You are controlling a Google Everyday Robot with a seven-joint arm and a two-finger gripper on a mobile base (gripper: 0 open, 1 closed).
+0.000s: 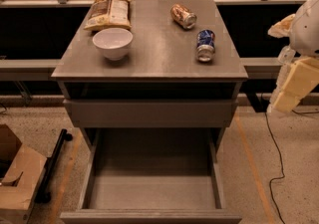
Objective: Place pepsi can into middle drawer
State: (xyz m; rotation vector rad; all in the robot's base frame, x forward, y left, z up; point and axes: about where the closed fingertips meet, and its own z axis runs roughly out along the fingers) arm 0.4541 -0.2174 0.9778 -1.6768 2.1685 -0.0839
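The pepsi can [205, 45], dark blue with silver ends, lies on its side on the right part of the grey cabinet top [159, 58]. The middle drawer [149, 190] is pulled out below, a long grey tray with low side walls, and nothing shows inside it. My gripper [288, 88] hangs at the right edge of the view on the white and cream arm. It is beside the cabinet, above the level of its top, well right of the can and holding nothing I can see.
A copper-brown can [183, 16] lies behind the pepsi can. A white bowl [112, 43] and a snack bag [108, 13] sit on the left of the top. A shut drawer front [149, 113] sits above the open one. A cardboard box [17, 178] is on the floor at left, and a cable [276, 168] at right.
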